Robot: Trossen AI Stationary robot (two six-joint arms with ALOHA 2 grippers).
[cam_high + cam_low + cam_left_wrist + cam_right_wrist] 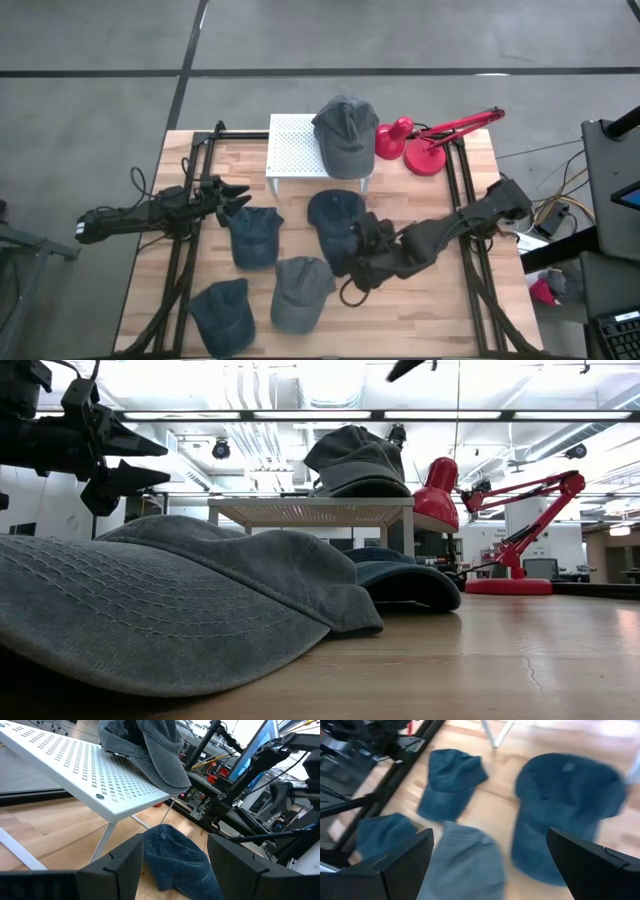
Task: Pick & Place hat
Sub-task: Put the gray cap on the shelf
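Observation:
A grey hat (pixel 346 133) lies on a white perforated stand (pixel 298 148) at the table's far side, its brim hanging over the stand's edge (pixel 167 772). Four more hats lie flat on the wood: a dark blue one (pixel 332 218), a blue one (pixel 253 237), a grey one (pixel 301 292) and a blue one (pixel 222 315). My right gripper (pixel 352 262) hovers open above the dark blue hat (pixel 560 810) and the grey hat (pixel 462 867), tilted down, touching nothing. My left gripper (pixel 240 200) waits open at the table's left, level, pointing toward the stand (pixel 90 770).
A red desk lamp (pixel 430 140) stands at the far right beside the stand, its arm reaching toward the right edge. Black frame rails (pixel 185 270) run along the table's left and right sides. Bare wood lies at the near right corner (pixel 430 310).

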